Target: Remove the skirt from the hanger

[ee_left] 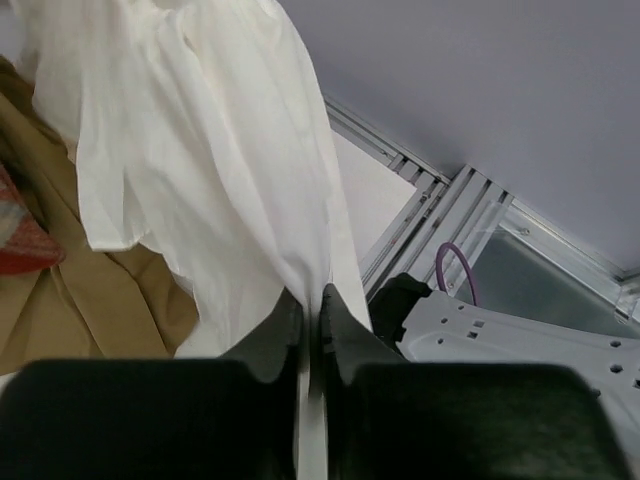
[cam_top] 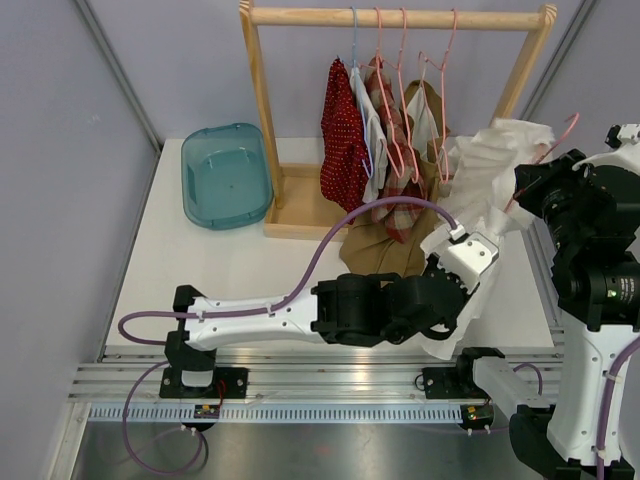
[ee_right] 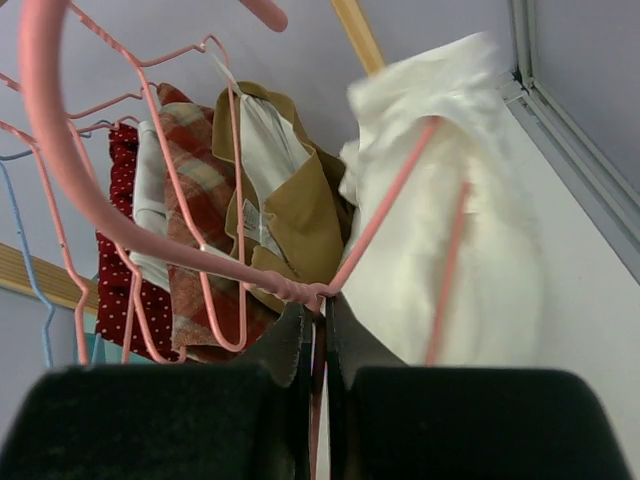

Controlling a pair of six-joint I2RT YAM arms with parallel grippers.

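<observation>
Our left gripper (ee_left: 312, 300) was clamped on the lower edge of the white fabric skirt (ee_left: 200, 150), which hung on the pink wire hanger (ee_right: 35, 100), off the rail, just right of the wooden clothes rack (cam_top: 400, 17); our right gripper (ee_right: 315, 310) pinched that hanger's twisted neck.

No legible text, brand or number; small garment tag (ee_right: 246, 214) unreadable.

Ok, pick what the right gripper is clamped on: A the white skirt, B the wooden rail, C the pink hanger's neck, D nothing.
C: the right gripper closes on the pink hanger at its twisted neck; the left gripper pinches the white skirt.
</observation>
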